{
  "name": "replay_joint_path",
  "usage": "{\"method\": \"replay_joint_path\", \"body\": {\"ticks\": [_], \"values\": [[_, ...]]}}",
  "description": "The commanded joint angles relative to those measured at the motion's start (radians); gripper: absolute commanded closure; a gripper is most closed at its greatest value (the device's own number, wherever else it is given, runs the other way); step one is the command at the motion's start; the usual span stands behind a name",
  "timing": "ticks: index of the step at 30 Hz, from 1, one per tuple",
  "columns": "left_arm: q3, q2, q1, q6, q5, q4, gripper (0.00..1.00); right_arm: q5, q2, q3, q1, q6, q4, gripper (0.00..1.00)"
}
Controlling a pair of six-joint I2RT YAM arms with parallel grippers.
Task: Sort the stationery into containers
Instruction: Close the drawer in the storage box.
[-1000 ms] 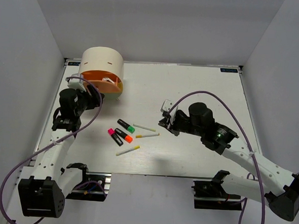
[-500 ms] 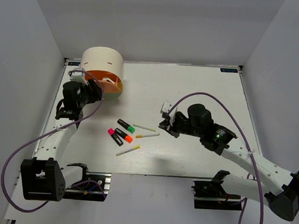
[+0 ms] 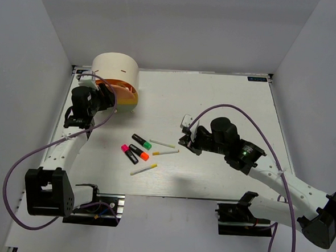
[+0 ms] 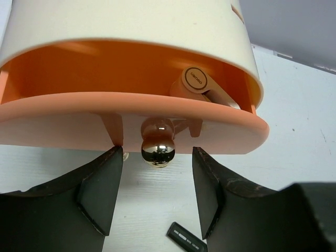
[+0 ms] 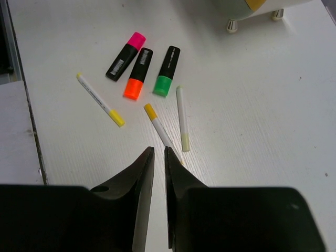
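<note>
Left end effector [image 4: 157, 153] released, jaws straddling shiny knob [image 4: 157, 139] on orange drawer [image 4: 131, 119] of organiser [image 4: 126, 23], gaps both sides. Right end effector [image 5: 156, 152] above bench [image 5: 262, 131], jaws nearly together, gripping nothing. Yellow-tipped stick [image 5: 156, 126] just beyond its fingertips, three highlighters [image 5: 136, 73] farther.

— What's underneath?
— A white table [image 3: 226, 101], faintly ribbed in the right wrist view.
— And around it?
— Plain pale walls [image 3: 174, 29] on the left, far and right sides. A small blue label [image 3: 257, 79] sits at the table's far right corner.
</note>
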Motion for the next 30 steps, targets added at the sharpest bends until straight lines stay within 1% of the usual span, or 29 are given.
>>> {"method": "replay_joint_path", "body": {"ticks": [1, 7, 19, 30], "values": [[0.048, 0.006, 0.004, -0.005, -0.011, 0.039, 0.35, 0.006, -0.021, -0.012, 0.000, 0.009, 0.049, 0.80], [0.048, 0.028, 0.004, -0.005, -0.011, 0.071, 0.35, 0.011, -0.021, -0.014, 0.000, 0.009, 0.050, 0.80], [0.068, 0.092, 0.004, -0.068, 0.018, 0.131, 0.35, 0.017, -0.019, -0.019, 0.002, 0.006, 0.055, 0.79], [0.097, 0.112, 0.004, -0.077, 0.027, 0.140, 0.35, 0.015, -0.016, -0.022, 0.002, 0.006, 0.058, 0.79]]}}
